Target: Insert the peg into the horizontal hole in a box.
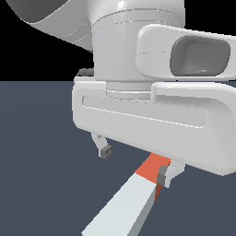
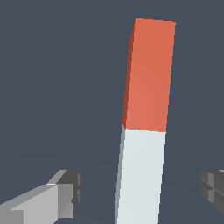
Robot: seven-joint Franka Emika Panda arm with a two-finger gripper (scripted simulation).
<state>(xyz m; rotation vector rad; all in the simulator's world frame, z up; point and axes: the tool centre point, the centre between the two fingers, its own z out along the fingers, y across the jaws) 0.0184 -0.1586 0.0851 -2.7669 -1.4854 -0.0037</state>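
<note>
Orange-red and pale grey, the peg (image 2: 142,127) lies flat on the dark bench (image 1: 41,138), and from my seat it is the only task item I can find. In the exterior view it runs from the near foreground away under the hand, orange end farthest from the camera. Neither the box nor its hole shows in either view, so I cannot say where the target sits.

The gripper (image 1: 136,163) hangs over the peg with its fingers (image 2: 65,192) spread apart, holding nothing. In the wrist view the peg passes between them, with a clear gap on each side; it sits about midway, and I see no contact. In the exterior view the finger on the right looks just beside the orange section, though whether it touches I cannot tell.

My worries from here:
- The peg is roughly centred between the fingers, but closing could still let one pad strike first and shove or twist the bar.
- The wrist view puts the fingers beside the grey part, the exterior view nearer the orange; I am unsure where the grasp would land, and a long overhang may droop or swing.
- Any yaw picked up now would carry into the insertion and jam the peg at the hole's edge.
</note>
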